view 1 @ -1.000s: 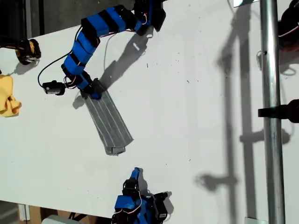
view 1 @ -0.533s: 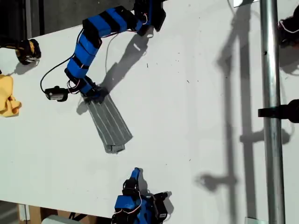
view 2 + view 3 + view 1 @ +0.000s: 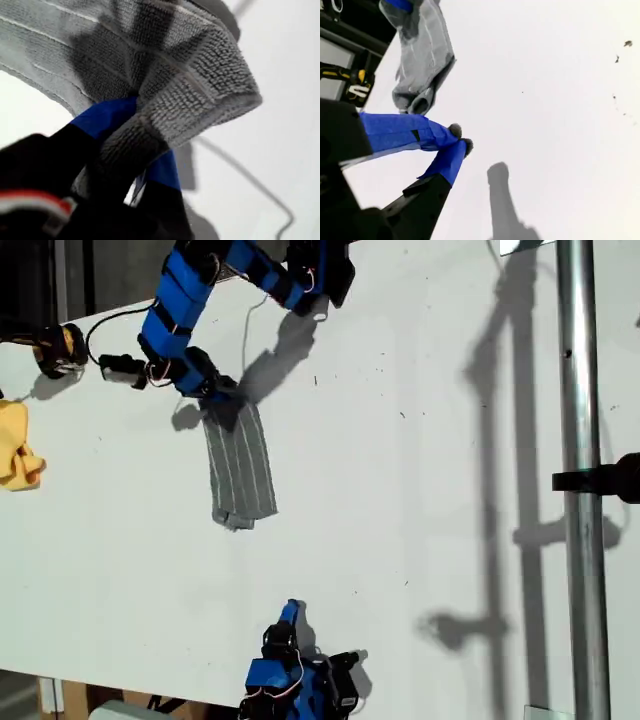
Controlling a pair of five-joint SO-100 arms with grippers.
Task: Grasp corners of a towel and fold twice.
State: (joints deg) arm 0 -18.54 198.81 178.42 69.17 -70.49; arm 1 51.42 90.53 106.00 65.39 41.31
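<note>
The towel [image 3: 240, 470] lies as a narrow grey striped strip on the white table, running almost straight down the exterior view. My first gripper [image 3: 218, 400] is shut on its upper end, where the corners are bunched; the first wrist view shows the towel [image 3: 200, 65] folded over a blue finger [image 3: 107, 117]. The strip's free lower end [image 3: 236, 519] rests on the table. My second gripper [image 3: 291, 608] sits near the exterior view's bottom edge, shut and holding nothing, well short of the towel [image 3: 422, 55]; its fingertips [image 3: 455, 131] touch.
A yellow cloth [image 3: 18, 445] lies at the exterior view's left edge, with a yellow-and-black object [image 3: 60, 348] above it. A metal pole [image 3: 580, 480] with a black clamp [image 3: 610, 478] runs down the exterior view's right side.
My first gripper has moved up and slightly right in the exterior view, pulling the towel's end with it. The strip swung from slanted to nearly vertical. The second arm stayed still.
</note>
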